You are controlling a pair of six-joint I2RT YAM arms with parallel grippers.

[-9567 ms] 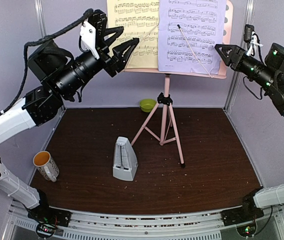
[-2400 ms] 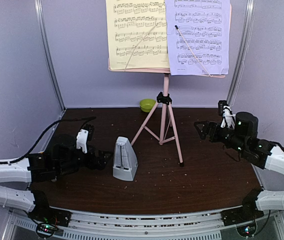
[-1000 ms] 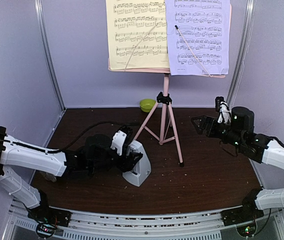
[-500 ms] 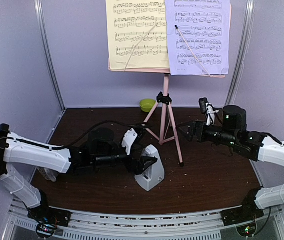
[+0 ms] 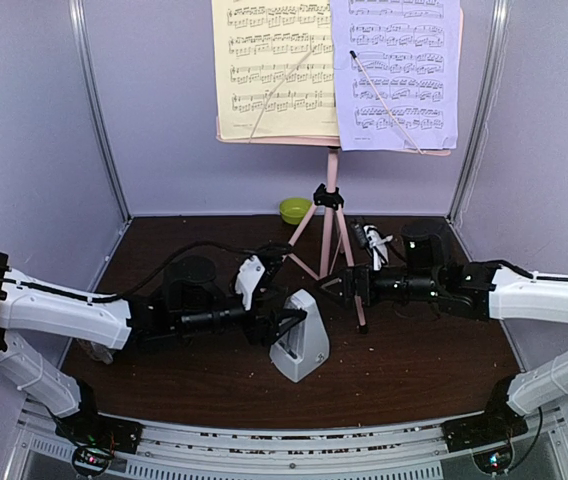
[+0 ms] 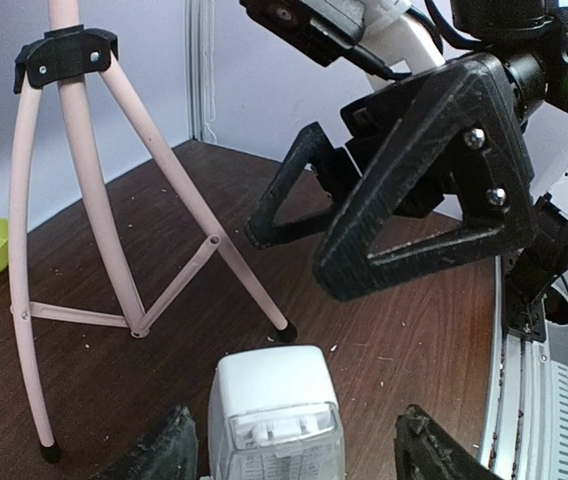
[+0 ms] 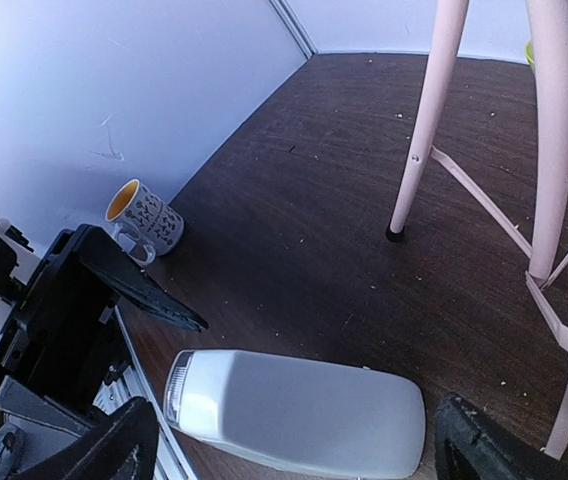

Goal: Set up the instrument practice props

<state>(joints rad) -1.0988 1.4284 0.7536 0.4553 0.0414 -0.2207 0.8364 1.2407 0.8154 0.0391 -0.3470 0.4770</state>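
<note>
The pale-grey pyramid metronome (image 5: pixel 301 338) stands on the dark table just before the pink music stand's (image 5: pixel 331 232) near leg. My left gripper (image 5: pixel 286 322) reaches in from the left, open. Its fingers (image 6: pixel 164 455) flank the metronome (image 6: pixel 276 405) with a gap on each side. My right gripper (image 5: pixel 337 290) hangs low beside the tripod, open and pointing at the metronome (image 7: pixel 299 410), which lies ahead of its fingers (image 7: pixel 114 450) without touching them. A yellow sheet (image 5: pixel 274 70) and a lavender sheet (image 5: pixel 399 72) rest on the stand's desk.
A small lime-green bowl (image 5: pixel 295 209) sits at the back behind the tripod. A white mug with an orange inside (image 7: pixel 147 222) stands near the left wall. The tripod legs (image 6: pixel 84 230) spread close behind the metronome. My right gripper (image 6: pixel 289 258) fills the upper right of the left wrist view.
The left gripper carried the metronome rightward toward the stand, and its fingers now stand off its sides. The right arm swung left and down toward the metronome.
</note>
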